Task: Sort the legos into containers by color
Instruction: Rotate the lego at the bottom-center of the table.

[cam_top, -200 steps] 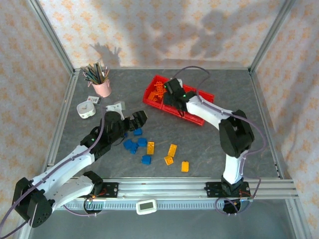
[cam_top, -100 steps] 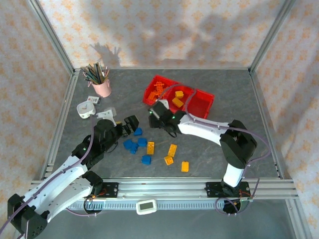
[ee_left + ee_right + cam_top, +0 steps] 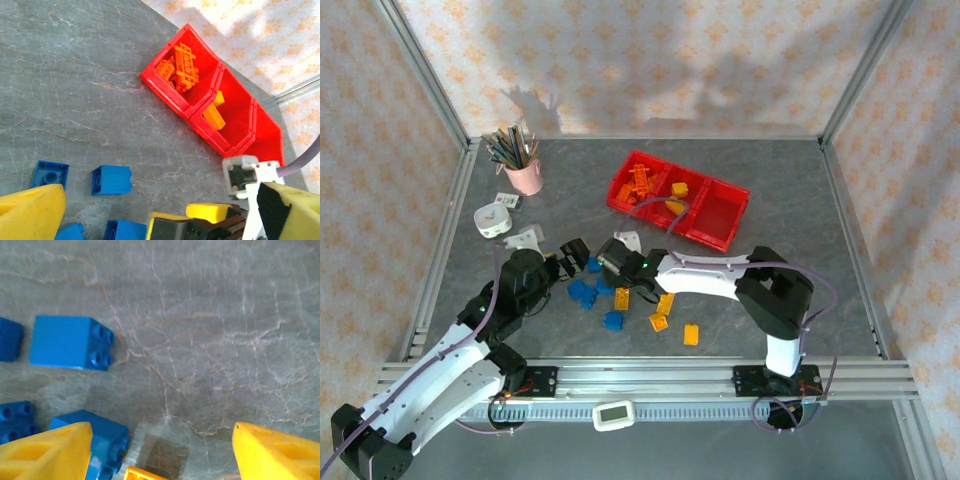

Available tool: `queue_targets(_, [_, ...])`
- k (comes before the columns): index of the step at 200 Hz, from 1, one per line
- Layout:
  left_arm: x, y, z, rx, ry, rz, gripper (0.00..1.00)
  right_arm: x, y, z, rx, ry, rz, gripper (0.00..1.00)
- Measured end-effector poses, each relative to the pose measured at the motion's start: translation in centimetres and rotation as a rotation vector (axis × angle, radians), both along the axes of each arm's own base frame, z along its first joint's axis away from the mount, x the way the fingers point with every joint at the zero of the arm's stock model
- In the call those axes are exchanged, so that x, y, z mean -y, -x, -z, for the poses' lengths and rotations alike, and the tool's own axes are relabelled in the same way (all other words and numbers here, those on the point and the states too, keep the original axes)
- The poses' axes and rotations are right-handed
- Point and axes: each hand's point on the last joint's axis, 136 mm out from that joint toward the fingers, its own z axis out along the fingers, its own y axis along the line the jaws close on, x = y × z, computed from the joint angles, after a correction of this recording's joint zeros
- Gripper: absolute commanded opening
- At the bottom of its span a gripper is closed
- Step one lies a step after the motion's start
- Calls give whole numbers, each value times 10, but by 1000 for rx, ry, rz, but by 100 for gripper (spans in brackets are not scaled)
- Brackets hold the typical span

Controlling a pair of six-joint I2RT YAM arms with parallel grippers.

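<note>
Blue bricks [image 3: 582, 293] lie in a loose group left of centre, with yellow bricks [image 3: 666, 302] to their right. My right gripper [image 3: 610, 266] hovers low over the blue group, open [image 3: 160, 455]. One blue brick [image 3: 107, 445] sits against its left finger, and another blue brick [image 3: 70, 342] lies farther ahead. My left gripper [image 3: 576, 251] is open [image 3: 160, 220] just left of the group, near a blue brick [image 3: 111, 180]. The red containers [image 3: 725, 235] stand behind. Orange pieces [image 3: 180, 70] fill the left bin and yellow ones [image 3: 215, 114] lie in the middle bin.
A pink pencil cup [image 3: 525, 175] and a white tape roll [image 3: 492, 220] stand at the back left. The two grippers are close together, with the right wrist's white camera housing [image 3: 247, 172] right in front of my left fingers. Metal frame rails edge the table.
My right gripper has swung from the red bins down and left to the blue bricks on the table. My left gripper has drawn back slightly toward the near left.
</note>
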Motion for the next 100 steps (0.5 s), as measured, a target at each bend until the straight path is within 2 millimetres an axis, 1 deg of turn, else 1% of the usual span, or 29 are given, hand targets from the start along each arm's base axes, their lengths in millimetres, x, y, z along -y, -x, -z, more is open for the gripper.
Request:
queue_targets(35, [-1,1,2,-2,-1,-4,99,8,14,17,-30,25,8,71])
queue_targets(51, [-2,2,7,-13,-7,-4,99,5,16,15,-31,10,10,71])
queue_targets(86, [-2,2,8,-17,-9,-4,99,-3,30,17,-41,1,-8,68])
queue_targets(100, [-2,2,8,-18,-9,-4,99,-4,31,18,-43,-5,-7,68])
